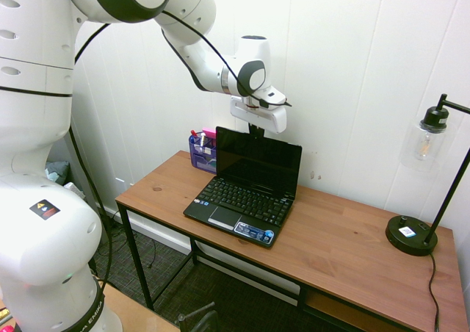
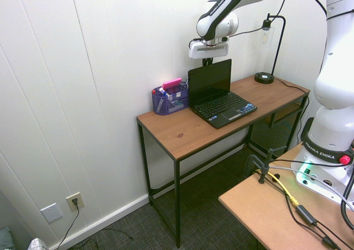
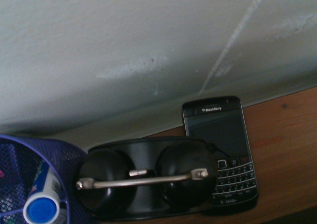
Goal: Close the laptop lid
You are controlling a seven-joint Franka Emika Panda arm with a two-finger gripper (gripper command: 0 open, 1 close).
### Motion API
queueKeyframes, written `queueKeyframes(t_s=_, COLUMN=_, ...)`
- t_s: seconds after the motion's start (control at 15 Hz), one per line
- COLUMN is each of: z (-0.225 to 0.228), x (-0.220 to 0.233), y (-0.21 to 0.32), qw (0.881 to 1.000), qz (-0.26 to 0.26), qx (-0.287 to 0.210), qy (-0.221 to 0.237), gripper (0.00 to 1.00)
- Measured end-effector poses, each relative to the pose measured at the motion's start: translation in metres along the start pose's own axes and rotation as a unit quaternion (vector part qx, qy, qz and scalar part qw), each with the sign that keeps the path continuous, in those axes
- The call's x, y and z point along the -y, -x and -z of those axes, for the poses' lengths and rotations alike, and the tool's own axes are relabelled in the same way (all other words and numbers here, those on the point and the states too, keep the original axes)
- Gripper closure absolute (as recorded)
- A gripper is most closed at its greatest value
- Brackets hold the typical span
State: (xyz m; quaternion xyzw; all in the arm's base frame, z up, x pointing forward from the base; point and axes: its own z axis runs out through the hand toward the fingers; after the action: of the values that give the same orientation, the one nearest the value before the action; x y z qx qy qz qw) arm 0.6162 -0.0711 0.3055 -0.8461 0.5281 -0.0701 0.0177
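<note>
Fingers behind upright laptop lid, below its top edge; pressed together.

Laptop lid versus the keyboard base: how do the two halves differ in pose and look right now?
The laptop lid stands upright, open, with the gripper's fingers behind it, below its top edge; the keyboard base lies flat on the desk. The lid's inner face is a dark blank screen; the base carries keys, a touchpad and blue stickers. Both are black and joined at the hinge.
</note>
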Motion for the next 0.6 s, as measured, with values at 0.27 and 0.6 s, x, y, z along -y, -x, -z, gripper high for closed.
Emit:
queueKeyframes(t_s=0.27, z=-0.002, x=-0.024, y=0.01, qw=1.0, qz=-0.005, qx=0.006, qy=0.007, gripper=1.0)
queueKeyframes(t_s=0.6, z=-0.014, x=-0.073, y=0.025, qw=0.999, qz=-0.021, qx=0.023, qy=0.03, gripper=1.0)
